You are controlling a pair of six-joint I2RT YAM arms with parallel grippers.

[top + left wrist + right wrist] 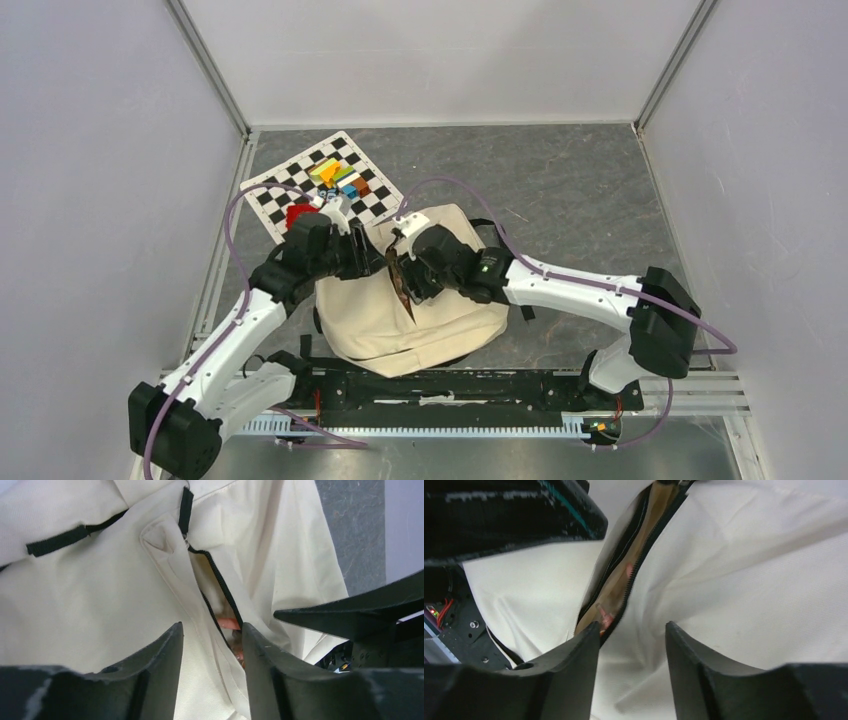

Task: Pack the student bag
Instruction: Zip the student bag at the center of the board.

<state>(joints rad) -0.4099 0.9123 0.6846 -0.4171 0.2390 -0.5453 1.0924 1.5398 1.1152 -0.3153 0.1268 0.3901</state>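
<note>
The cream student bag point(440, 320) lies flat in the middle of the table with its black zip partly open. The slit point(403, 285) shows a tan lining and something pink-orange inside point(227, 623). My left gripper point(375, 258) is open at the slit's left side, and its jaws straddle the cream flap point(209, 630) beside the zip. My right gripper point(408, 275) is open on the slit's right side, with a fold of bag cloth between its jaws point(631, 627). The zip opening point(624, 580) runs just left of its left finger point(584, 655). Neither gripper clearly pinches the cloth.
A checkerboard sheet point(290, 190) lies behind the bag at the left with several coloured blocks point(340, 178) and a red object point(297, 213) on it. A black rail point(450, 385) runs along the near edge. Grey walls stand on both sides.
</note>
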